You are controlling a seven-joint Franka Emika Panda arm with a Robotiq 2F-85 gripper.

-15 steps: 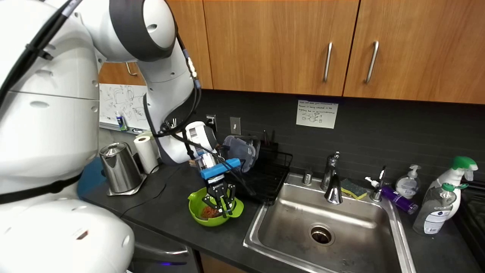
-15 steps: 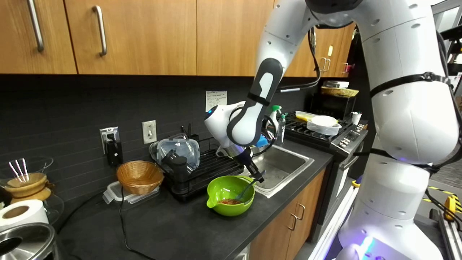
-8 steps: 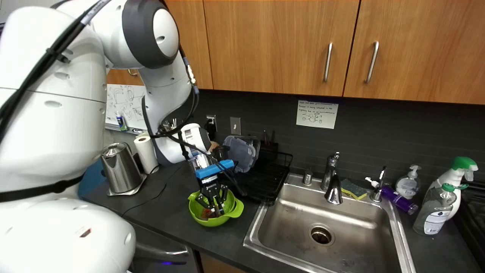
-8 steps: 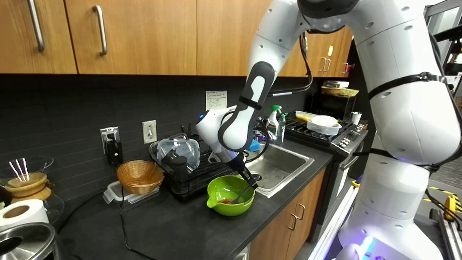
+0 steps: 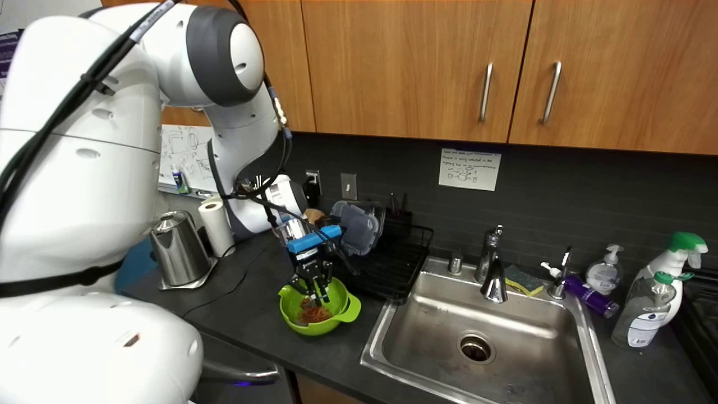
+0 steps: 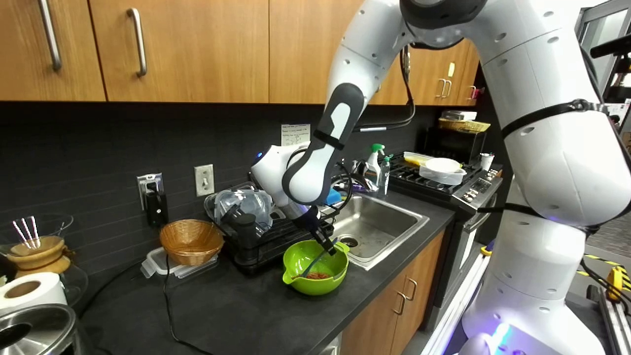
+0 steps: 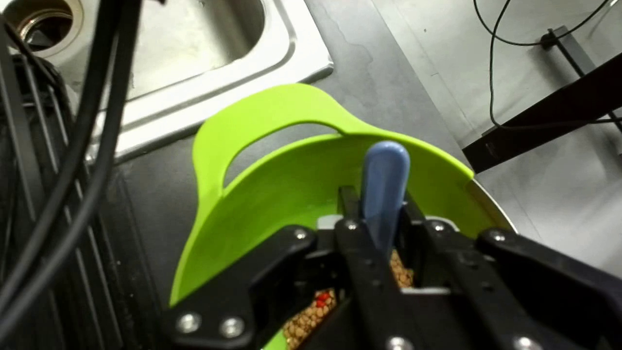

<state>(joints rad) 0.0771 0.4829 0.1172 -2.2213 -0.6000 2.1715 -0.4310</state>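
Low in the wrist view, the black gripper (image 7: 380, 203) grasps a slim blue utensil (image 7: 387, 167) slanting into a round lime-green bowl (image 7: 282, 194); a white handwritten sheet (image 5: 469, 169) is mostly illegible.

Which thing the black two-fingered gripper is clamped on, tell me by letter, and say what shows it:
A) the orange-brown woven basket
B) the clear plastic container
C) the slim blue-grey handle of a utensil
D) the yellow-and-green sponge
C: in the wrist view the slim blue-grey handle sticks up between the closed fingers of the black two-fingered gripper, over the round lime-green bowl.
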